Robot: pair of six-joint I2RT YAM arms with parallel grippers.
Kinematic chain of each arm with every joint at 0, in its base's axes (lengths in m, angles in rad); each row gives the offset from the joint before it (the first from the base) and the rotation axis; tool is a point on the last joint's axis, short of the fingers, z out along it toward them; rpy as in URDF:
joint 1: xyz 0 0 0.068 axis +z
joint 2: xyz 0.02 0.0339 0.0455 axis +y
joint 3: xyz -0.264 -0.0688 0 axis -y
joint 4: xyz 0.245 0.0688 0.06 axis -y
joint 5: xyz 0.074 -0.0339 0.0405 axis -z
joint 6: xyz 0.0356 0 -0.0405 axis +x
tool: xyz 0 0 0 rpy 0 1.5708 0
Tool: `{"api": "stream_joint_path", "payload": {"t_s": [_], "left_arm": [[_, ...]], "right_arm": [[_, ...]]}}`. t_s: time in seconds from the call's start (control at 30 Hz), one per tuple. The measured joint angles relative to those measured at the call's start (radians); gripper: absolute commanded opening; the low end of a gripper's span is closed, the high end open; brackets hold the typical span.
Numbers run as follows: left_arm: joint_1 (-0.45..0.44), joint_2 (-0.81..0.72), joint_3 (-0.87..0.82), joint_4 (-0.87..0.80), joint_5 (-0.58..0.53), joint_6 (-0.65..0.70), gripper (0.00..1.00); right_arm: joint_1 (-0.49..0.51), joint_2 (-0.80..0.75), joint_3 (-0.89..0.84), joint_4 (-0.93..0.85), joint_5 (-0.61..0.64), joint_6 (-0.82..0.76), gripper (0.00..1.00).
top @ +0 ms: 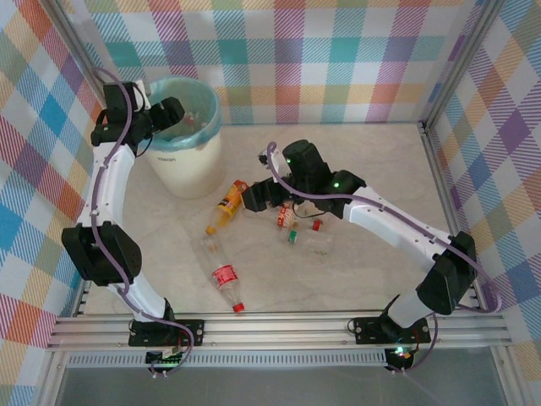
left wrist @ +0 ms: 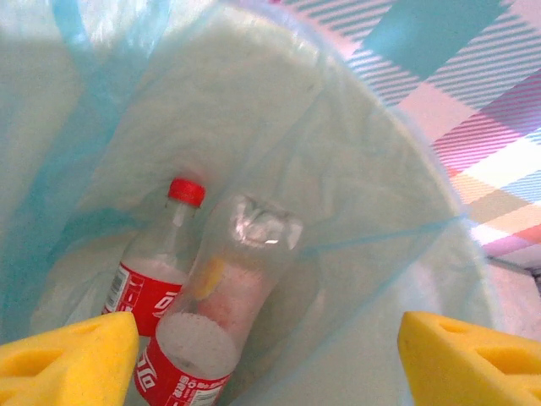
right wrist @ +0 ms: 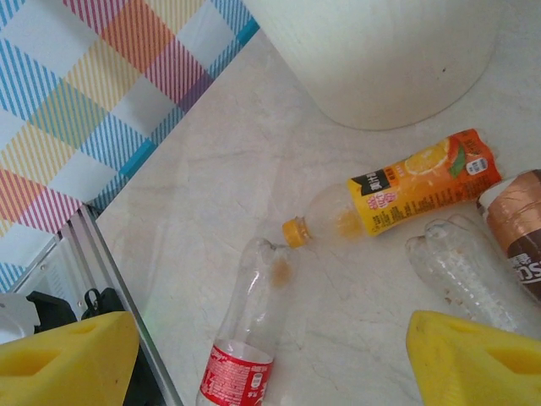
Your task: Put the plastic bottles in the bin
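Observation:
My left gripper (top: 167, 114) hangs open over the mouth of the bin (top: 193, 165), a cream wastebasket with a blue-green liner. The left wrist view looks down into the liner (left wrist: 363, 194), where two red-labelled plastic bottles lie: one with a red cap (left wrist: 152, 271), one base-up. Nothing sits between the yellow fingers (left wrist: 72, 359). My right gripper (top: 252, 196) is open above the table, over a red-capped, red-labelled bottle (right wrist: 249, 330) and next to an orange-labelled bottle (right wrist: 406, 190) with a yellow cap.
A clear crushed bottle (right wrist: 461, 271) and a brown-labelled one (right wrist: 520, 233) lie right of the orange one. More bottles cluster under the right arm (top: 292, 222), and another clear one (top: 319, 245) lies nearby. Checked walls enclose the table; a metal rail (top: 279, 326) runs along the front.

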Motion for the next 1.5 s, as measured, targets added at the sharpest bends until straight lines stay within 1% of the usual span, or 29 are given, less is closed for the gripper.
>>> {"api": "stream_joint_path", "payload": {"t_s": [0.17, 0.27, 0.4, 0.5, 0.6, 0.73, 0.93, 1.07, 1.17, 1.33, 1.5], "left_arm": [[-0.016, -0.113, 0.002, -0.006, -0.024, -0.003, 0.8], [-0.039, -0.203, -0.005, -0.015, -0.049, 0.006, 0.8], [-0.082, -0.358, -0.095, -0.014, -0.061, 0.038, 0.8], [-0.098, -0.46, -0.18, -0.016, -0.06, 0.066, 0.8], [-0.101, -0.533, -0.253, -0.021, -0.063, 0.093, 0.8], [-0.101, -0.59, -0.312, -0.027, -0.076, 0.119, 0.82], [-0.101, -0.634, -0.343, -0.039, -0.094, 0.137, 0.82], [-0.101, -0.646, -0.346, -0.047, -0.098, 0.147, 0.82], [-0.101, -0.651, -0.352, -0.048, -0.101, 0.151, 0.83], [-0.101, -0.652, -0.356, -0.05, -0.109, 0.151, 0.82], [-0.101, -0.652, -0.356, -0.05, -0.11, 0.152, 0.83]], "right_arm": [[0.096, 0.068, 0.052, -0.047, 0.029, -0.003, 0.84], [0.166, 0.148, 0.082, -0.085, 0.047, -0.003, 0.85], [0.237, 0.282, 0.125, -0.144, 0.077, -0.004, 0.88], [0.271, 0.38, 0.17, -0.191, 0.093, -0.005, 0.91], [0.283, 0.454, 0.208, -0.227, 0.104, -0.008, 0.93], [0.286, 0.54, 0.285, -0.28, 0.107, -0.015, 0.93], [0.286, 0.637, 0.369, -0.332, 0.108, -0.023, 0.93], [0.286, 0.689, 0.395, -0.358, 0.107, -0.026, 0.92], [0.287, 0.723, 0.415, -0.38, 0.111, -0.028, 0.89], [0.288, 0.74, 0.417, -0.407, 0.119, -0.039, 0.75], [0.288, 0.74, 0.417, -0.419, 0.138, -0.048, 0.66]]}}
